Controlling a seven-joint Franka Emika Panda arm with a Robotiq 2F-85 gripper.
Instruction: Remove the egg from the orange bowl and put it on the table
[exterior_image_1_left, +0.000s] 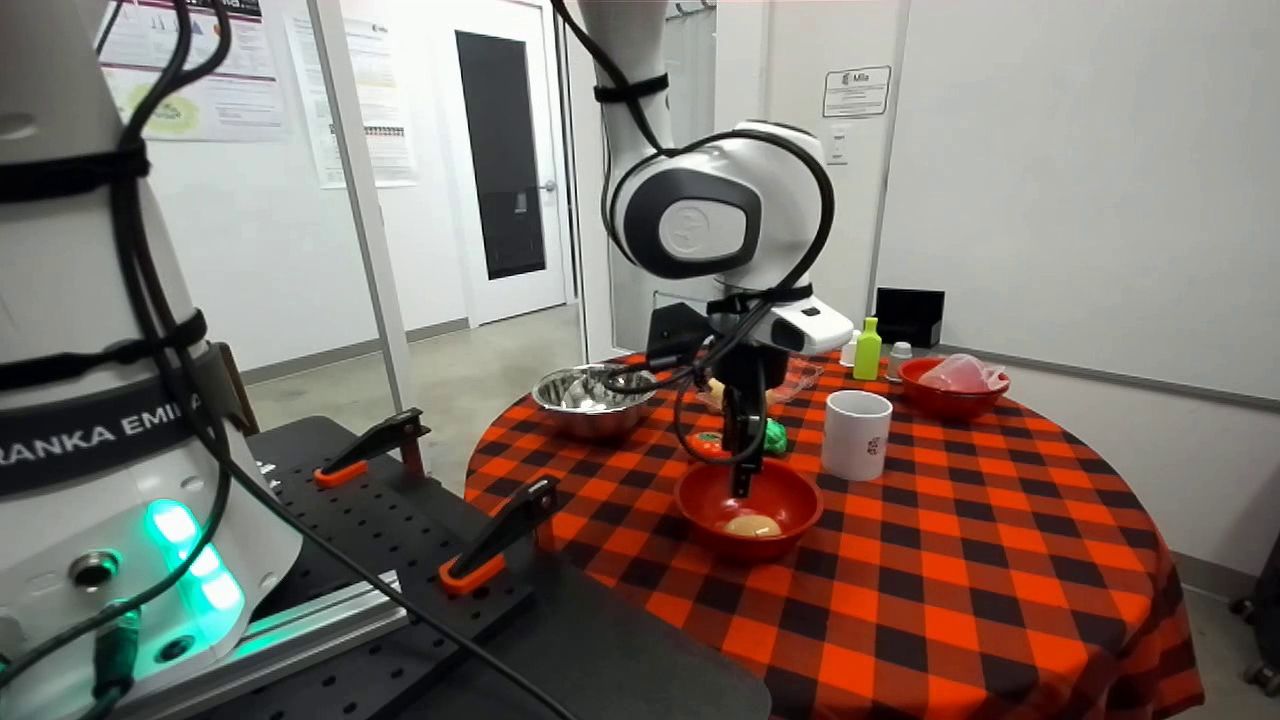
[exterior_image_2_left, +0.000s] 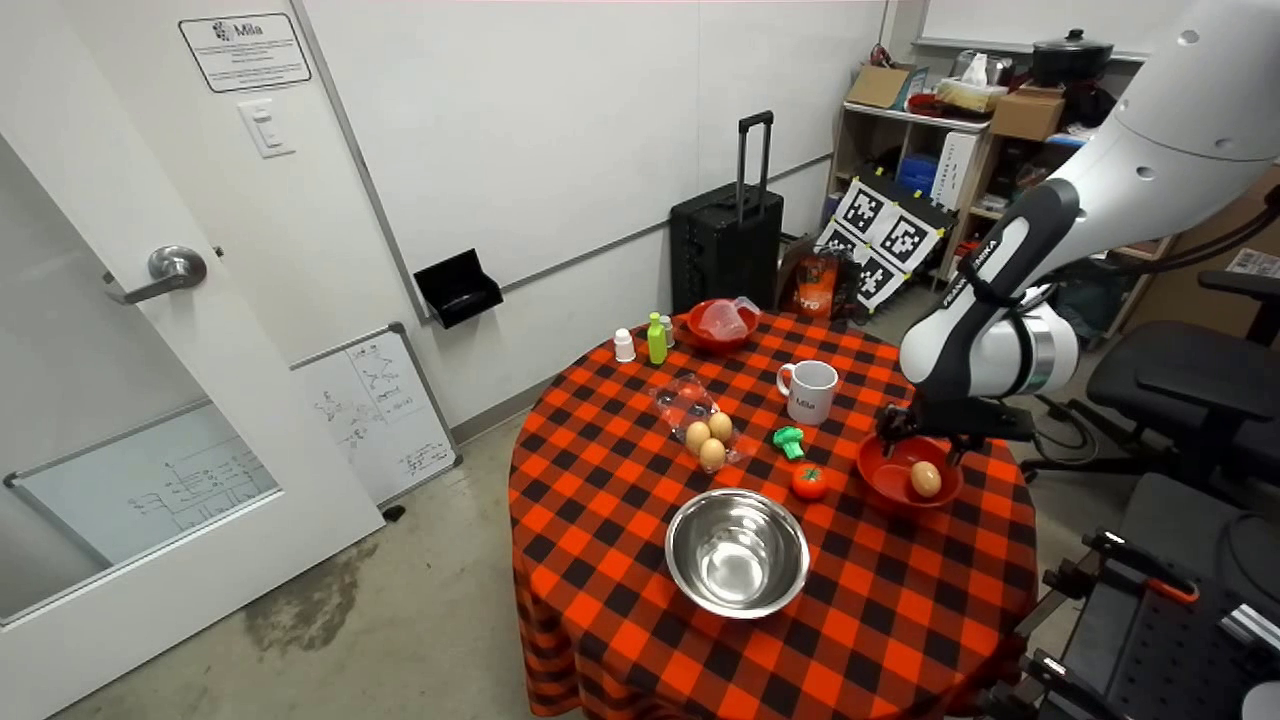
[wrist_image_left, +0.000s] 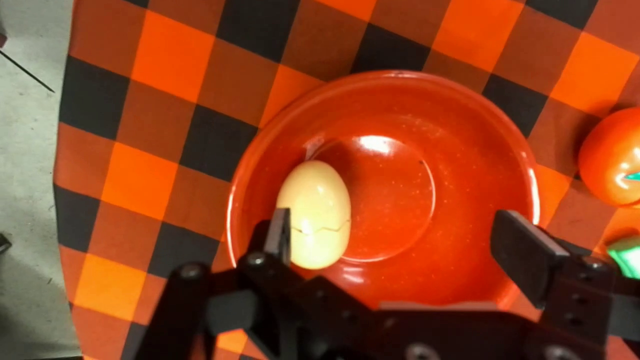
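The orange bowl stands upright on the checked table; it also shows in an exterior view and the wrist view. The pale tan egg lies inside it, toward the left side in the wrist view, with a zigzag line across its shell. The egg also shows in both exterior views. My gripper is open above the bowl, pointing down. Its left finger overlaps the egg's left edge in the wrist view; I cannot tell whether they touch. Nothing is between the fingers except part of the egg below.
A red tomato and green broccoli lie beside the bowl. A white mug stands close by. A steel bowl, several eggs in a clear carton, a green bottle and another red bowl stand farther off.
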